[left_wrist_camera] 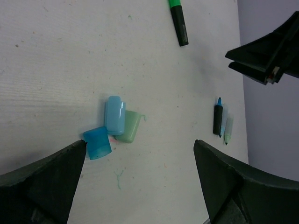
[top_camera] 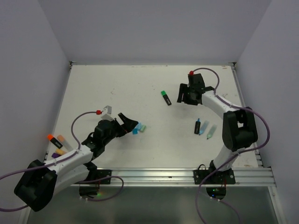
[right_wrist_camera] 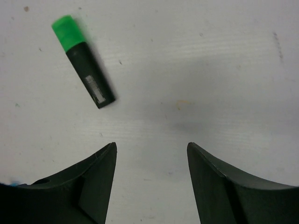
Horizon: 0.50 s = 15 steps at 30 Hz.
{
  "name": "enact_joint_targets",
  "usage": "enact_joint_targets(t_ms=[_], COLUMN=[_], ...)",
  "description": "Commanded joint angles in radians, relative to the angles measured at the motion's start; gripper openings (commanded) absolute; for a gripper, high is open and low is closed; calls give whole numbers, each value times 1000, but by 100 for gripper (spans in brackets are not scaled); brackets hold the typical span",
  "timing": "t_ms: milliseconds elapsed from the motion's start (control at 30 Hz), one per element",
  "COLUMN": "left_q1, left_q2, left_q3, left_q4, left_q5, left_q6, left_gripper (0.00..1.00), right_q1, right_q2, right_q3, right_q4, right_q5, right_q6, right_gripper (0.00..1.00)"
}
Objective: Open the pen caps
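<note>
Three loose pen caps lie together by my left gripper [left_wrist_camera: 140,147]: a blue cap [left_wrist_camera: 98,143], a light blue cap [left_wrist_camera: 114,115] and a mint cap [left_wrist_camera: 128,126]. They also show in the top view [top_camera: 138,128]. The left gripper [top_camera: 129,122] is open and empty, with the blue cap beside its left finger. A black marker [right_wrist_camera: 91,77] with its green cap [right_wrist_camera: 69,25] on lies ahead and left of my right gripper [right_wrist_camera: 152,147], which is open and empty. In the top view the right gripper [top_camera: 183,96] is just right of this marker [top_camera: 166,98].
Three uncapped markers [top_camera: 204,128] lie side by side at the right middle; they also show in the left wrist view [left_wrist_camera: 222,121]. More markers, one with an orange cap [top_camera: 50,137], lie at the left edge by the left arm. Walls enclose the table on three sides.
</note>
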Motion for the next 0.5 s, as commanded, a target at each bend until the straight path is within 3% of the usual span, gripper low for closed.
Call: enact_joint_targets(t_ms=[0,233,467], left_q1=[-5,-5,-5], left_q2=[-44,-48,-85], left_q3=[-17,-65,-82], left_q4=[18,257,239], left_q5=[-2,140,157], left_q6=[-46,-133,-149], left_gripper=[100,98,98], right_q1=[33,80,125], right_q2=[94,258,415], right_q3=[131,257,396], right_q4=[34,80,49], right_q5=[-89,-123,-33], right_q6=[-54,-61,-73], right_gripper=[66,67,69])
